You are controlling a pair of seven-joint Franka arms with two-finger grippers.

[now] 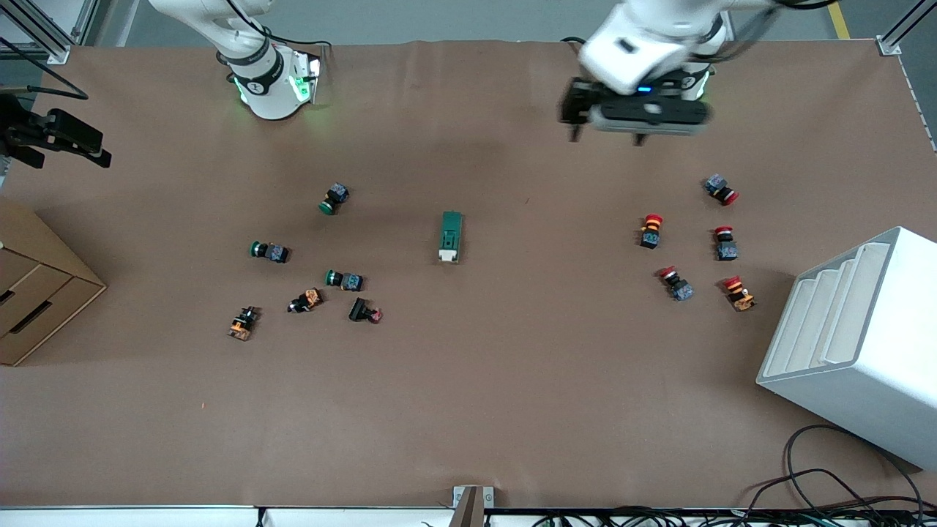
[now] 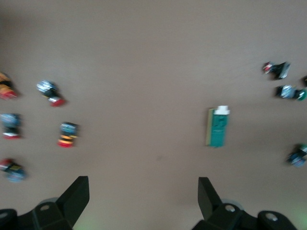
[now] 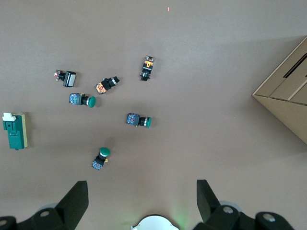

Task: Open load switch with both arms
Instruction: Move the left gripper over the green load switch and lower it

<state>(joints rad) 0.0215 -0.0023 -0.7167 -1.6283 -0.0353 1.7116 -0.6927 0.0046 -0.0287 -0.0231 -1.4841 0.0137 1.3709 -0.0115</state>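
The load switch (image 1: 451, 236) lies untouched mid-bench; both grippers, left (image 2: 144, 201) and right (image 3: 142, 201), are held wide and empty.

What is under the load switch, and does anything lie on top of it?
The load switch lies directly on the brown table cover. Nothing rests on it, and neither gripper is over it. Its underside is hidden.

Right gripper (image 3: 142, 201) hangs over the brown tabletop (image 3: 201, 62), fingers (image 3: 76, 199) spread wide, nothing between. Load switch (image 3: 14, 130) lies flat at the frame edge. Three green-capped push buttons (image 3: 139, 120) and other small parts are scattered nearby; cardboard box (image 3: 288, 103) at one corner.
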